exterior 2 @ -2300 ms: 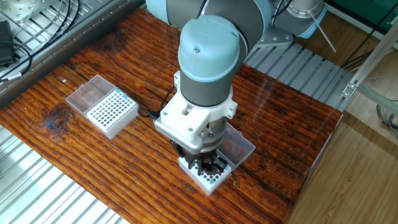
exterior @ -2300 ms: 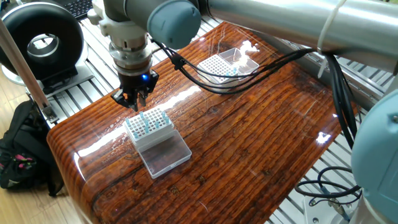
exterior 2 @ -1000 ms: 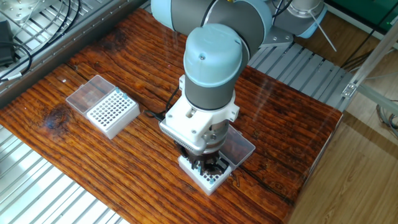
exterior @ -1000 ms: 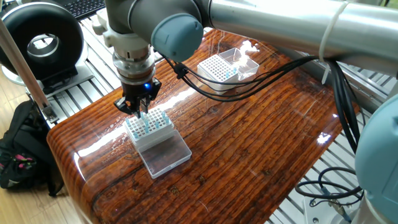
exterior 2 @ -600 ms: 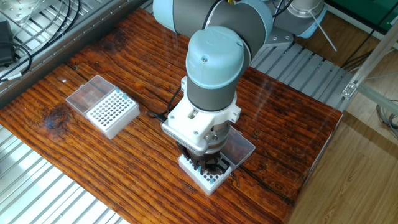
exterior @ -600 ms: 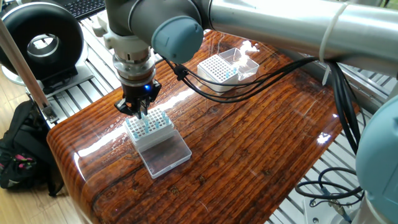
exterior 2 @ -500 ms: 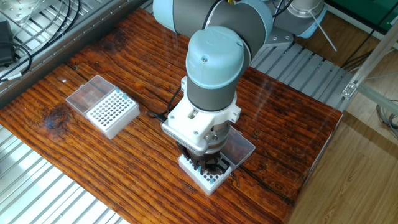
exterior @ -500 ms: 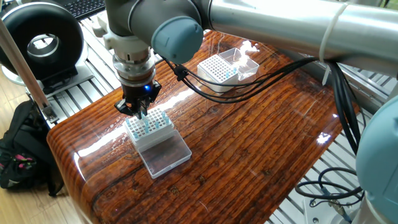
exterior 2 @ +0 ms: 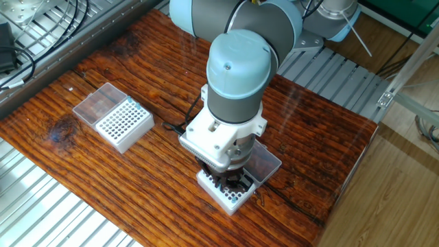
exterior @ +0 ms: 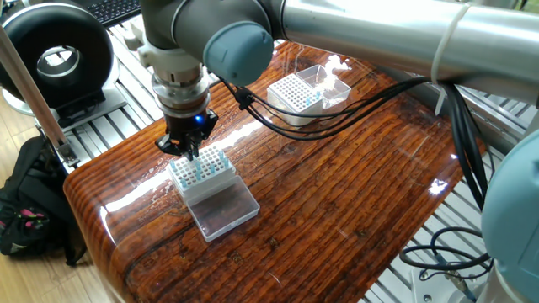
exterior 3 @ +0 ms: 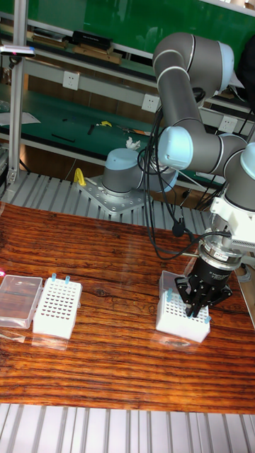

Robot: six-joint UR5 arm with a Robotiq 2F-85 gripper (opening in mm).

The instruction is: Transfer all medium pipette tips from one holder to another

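While the grey-and-blue UR5 arm [exterior 2: 236, 75] stands with its wrist turned straight down, the black two-finger gripper [exterior: 189, 150] hangs low over a white grid tip holder with a clear hinged lid [exterior: 205, 175]. Its fingertips [exterior 3: 193, 309] point down into the top of that holder's grid, drawn close together; whether they pinch a tip cannot be told, since the wrist hides them in one view and they are too small in the others. Directly under and around the fingers, the slender pale-blue translucent medium pipette tips [exterior: 200, 166] stand in the grid rows. Well away from the fingers, a second white grid holder with a clear lid [exterior 2: 123, 123] sits on the glossy striped wooden tabletop [exterior: 337, 185], with a few blue tips at its corner.
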